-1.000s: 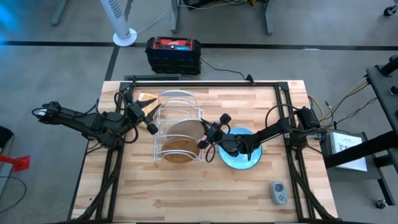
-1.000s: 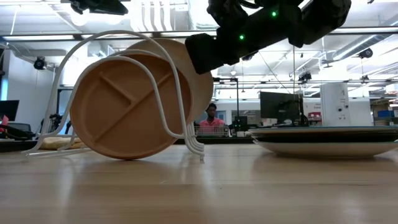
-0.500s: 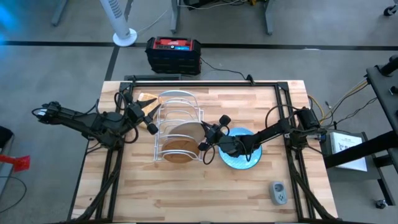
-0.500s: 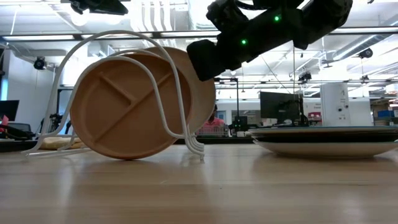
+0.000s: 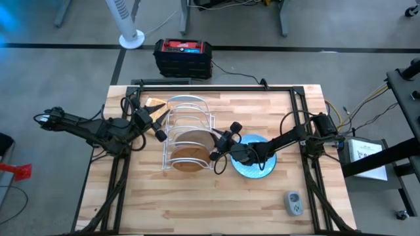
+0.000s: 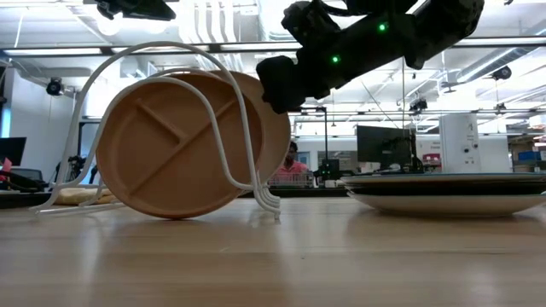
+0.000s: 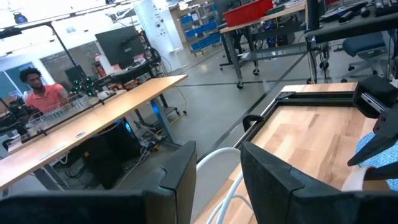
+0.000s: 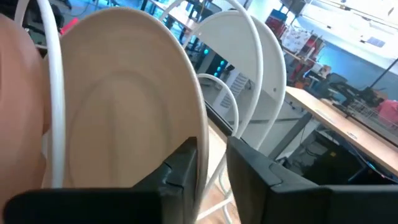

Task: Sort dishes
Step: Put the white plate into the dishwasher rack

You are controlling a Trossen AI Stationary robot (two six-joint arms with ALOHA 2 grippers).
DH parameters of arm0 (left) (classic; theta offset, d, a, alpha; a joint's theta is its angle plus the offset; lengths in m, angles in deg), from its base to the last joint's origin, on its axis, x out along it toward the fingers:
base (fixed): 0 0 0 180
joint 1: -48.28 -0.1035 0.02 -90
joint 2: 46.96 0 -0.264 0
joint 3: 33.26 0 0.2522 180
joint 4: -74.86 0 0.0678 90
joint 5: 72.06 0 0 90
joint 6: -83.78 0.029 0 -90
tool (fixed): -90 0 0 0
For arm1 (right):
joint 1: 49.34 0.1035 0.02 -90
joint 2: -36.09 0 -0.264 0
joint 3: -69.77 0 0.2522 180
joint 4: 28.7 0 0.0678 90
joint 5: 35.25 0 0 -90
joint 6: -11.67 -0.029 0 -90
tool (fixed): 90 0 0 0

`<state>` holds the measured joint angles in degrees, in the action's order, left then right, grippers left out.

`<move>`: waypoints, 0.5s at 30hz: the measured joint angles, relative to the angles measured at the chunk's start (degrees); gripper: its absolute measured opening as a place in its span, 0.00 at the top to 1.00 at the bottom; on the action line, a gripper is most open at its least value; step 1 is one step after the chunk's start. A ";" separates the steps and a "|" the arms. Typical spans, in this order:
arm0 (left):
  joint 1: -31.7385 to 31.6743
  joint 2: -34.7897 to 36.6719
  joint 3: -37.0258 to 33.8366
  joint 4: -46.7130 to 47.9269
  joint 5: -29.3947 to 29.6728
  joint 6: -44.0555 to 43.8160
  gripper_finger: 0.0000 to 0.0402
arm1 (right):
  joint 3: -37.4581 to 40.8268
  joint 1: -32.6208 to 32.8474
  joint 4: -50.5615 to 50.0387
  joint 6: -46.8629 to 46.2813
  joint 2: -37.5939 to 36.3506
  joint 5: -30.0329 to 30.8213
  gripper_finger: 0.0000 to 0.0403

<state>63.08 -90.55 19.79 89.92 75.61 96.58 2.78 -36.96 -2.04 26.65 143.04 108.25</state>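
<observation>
A white wire rack [image 5: 187, 105] stands mid-table. A brown wooden divided plate [image 6: 166, 145] stands on edge in its near slot. An off-white plate [image 5: 198, 136] stands on edge right behind it. My right gripper [image 5: 216, 148] is at the rack's right side, opening around the off-white plate. A light blue plate [image 5: 259, 172] lies flat on the table under my right arm. My left gripper [image 5: 159, 124] is open and empty at the rack's left side, with a rack wire [image 7: 219, 163] showing between its fingers. My right gripper has the off-white plate's rim [image 8: 200, 127] between its two fingers, at the plate's right edge. The fingers come from the table's right, slanting down. The plate stands on edge between the rack's wires, behind the wooden plate [image 8: 18, 118].
A tan block [image 5: 155, 103] lies by the rack's far left corner. A grey device [image 5: 293, 203] lies near the front right corner. A black and red box [image 5: 183, 56] stands on the floor beyond the far edge. A person [image 6: 292, 162] sits in the room behind.
My right gripper has moved slightly down and toward the table's left with the off-white plate. The plate has sunk lower into the rack behind the wooden plate, its top edge now lower than before.
</observation>
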 joint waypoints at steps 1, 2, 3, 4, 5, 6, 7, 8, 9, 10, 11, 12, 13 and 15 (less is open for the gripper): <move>-0.01 0.00 0.00 -0.01 0.00 -0.01 0.71 | 0.00 0.00 0.04 -0.02 0.00 -0.02 0.78; -0.01 0.00 0.00 -0.02 0.00 -0.02 0.71 | 0.00 0.00 0.04 -0.09 0.00 0.02 0.76; -0.01 0.00 0.00 -0.02 0.00 -0.02 0.71 | 0.00 0.00 0.04 -0.09 0.00 0.00 0.74; 0.01 0.00 0.00 -0.02 0.00 -0.02 0.71 | 0.00 0.00 0.03 -0.09 0.00 0.00 0.71; 0.01 0.00 0.00 -0.02 0.00 -0.02 0.71 | 0.00 0.00 0.04 -0.09 0.00 0.00 0.69; 0.00 0.01 0.00 -0.02 0.00 -0.02 0.71 | 0.00 0.00 0.04 -0.09 0.00 0.02 0.66; -0.01 0.00 0.00 -0.02 0.00 -0.02 0.71 | 0.00 0.00 0.04 -0.09 0.00 0.02 0.64; -0.01 0.01 0.00 -0.02 0.00 -0.02 0.71 | 0.00 0.00 0.04 -0.09 -0.01 0.02 0.61; 0.01 0.02 0.00 -0.03 0.00 -0.02 0.71 | 0.00 0.00 0.02 -0.09 0.00 0.02 0.59; -0.01 0.00 0.00 -0.03 0.00 -0.02 0.71 | 0.00 0.00 -0.02 -0.09 -0.02 0.02 0.57; 0.00 0.00 0.00 -0.03 0.00 -0.02 0.71 | 0.00 0.09 -0.25 -0.09 -0.02 0.04 0.54; -0.01 0.00 0.00 -0.02 0.00 -0.02 0.71 | 0.00 0.11 -0.77 -0.10 -0.10 0.04 0.52; 0.01 0.00 0.00 -0.04 0.00 -0.02 0.71 | 0.00 0.13 -1.50 -0.21 -0.26 0.03 0.50; -0.01 0.01 0.00 -0.04 0.01 -0.02 0.71 | 0.00 0.24 -2.85 -1.53 -0.51 0.05 0.46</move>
<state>63.07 -90.54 19.79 89.88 75.62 96.56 2.78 -36.71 -4.89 25.12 142.54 108.30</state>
